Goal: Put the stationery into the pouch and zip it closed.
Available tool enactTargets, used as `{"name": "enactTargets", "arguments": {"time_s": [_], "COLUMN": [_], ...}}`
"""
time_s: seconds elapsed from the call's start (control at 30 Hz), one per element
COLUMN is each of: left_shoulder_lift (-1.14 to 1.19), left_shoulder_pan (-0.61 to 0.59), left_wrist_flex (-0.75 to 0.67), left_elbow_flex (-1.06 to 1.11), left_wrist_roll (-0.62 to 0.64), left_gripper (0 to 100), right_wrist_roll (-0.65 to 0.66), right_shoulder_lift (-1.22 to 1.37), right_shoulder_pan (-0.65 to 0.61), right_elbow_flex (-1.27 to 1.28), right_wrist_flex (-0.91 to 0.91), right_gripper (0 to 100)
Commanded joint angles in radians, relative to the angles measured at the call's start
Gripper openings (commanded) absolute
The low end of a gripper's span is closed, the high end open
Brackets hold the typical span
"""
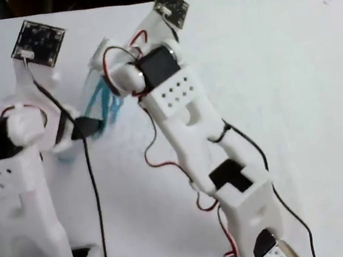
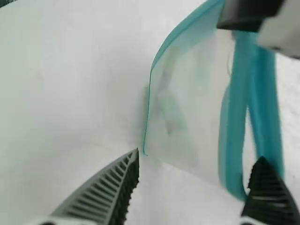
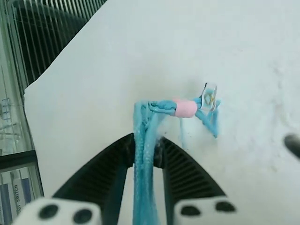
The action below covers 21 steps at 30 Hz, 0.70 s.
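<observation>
Pouch: a clear pouch (image 1: 98, 100) with teal edges lies on the white counter (image 1: 299, 85), between my two arms and toward the far side.
Right hand: my right hand (image 3: 146, 144) is pressed together on the pouch's teal zip edge, and the band runs out between its black fingers.
Left hand: my left hand (image 2: 197, 171) is spread, with one ribbed finger on each side of a corner of the pouch. I cannot tell whether either finger touches it.
Zip pull: a teal cord (image 3: 161, 107) leads from the pinched edge across the counter. It carries a pink bead (image 3: 186, 108) and ends beside a small clear tag (image 3: 209, 96).
Writing: any marking on the clear tag is too small for me to read.
Contents: through the clear wall I see only faint shapes from the left wrist view, and I cannot tell what lies inside.
In the way: from above, the right arm (image 1: 180, 101) covers one side of the pouch, and the black finger of the left hand overlaps the other.
Around: a black cable (image 1: 92, 178) runs down the counter beside the left arm. Red wires (image 1: 162, 163) loop off the right arm. A dark slatted panel (image 3: 47, 37) stands beyond the counter's edge.
</observation>
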Motion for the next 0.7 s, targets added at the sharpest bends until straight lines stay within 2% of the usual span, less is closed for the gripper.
{"name": "enactTargets", "arguments": {"time_s": [0.0, 0.2, 0.3, 0.4, 0.5, 0.57, 0.67], "left_shoulder_lift": [-0.024, -0.145, -0.260, -0.414, -0.595, -0.720, -0.906], "left_shoulder_pan": [-0.015, -0.038, -0.038, -0.038, -0.039, -0.039, -0.116], "left_wrist_flex": [0.038, 0.040, 0.043, 0.041, 0.032, -0.064, -0.324], "left_elbow_flex": [-0.160, -0.307, -0.264, -0.078, 0.199, 0.422, 0.798], "left_wrist_roll": [-0.032, -0.040, -0.143, -0.281, -0.341, -0.338, -0.307], "left_gripper": [38, 38, 38, 38, 39, 39, 38], "right_wrist_roll": [0.005, -0.002, -0.003, -0.003, -0.003, -0.005, -0.005], "right_shoulder_lift": [0.015, 0.010, 0.018, 0.018, 0.013, 0.010, 0.013], "right_shoulder_pan": [0.001, 0.001, -0.001, 0.005, 0.022, 0.033, 0.036], "right_elbow_flex": [-0.005, -0.005, -0.005, -0.006, -0.006, -0.006, -0.025], "right_wrist_flex": [-0.004, -0.033, -0.033, -0.047, -0.059, -0.061, -0.064], "right_gripper": [1.6, 1.6, 1.6, 1.6, 1.6, 1.6, 1.5]}}
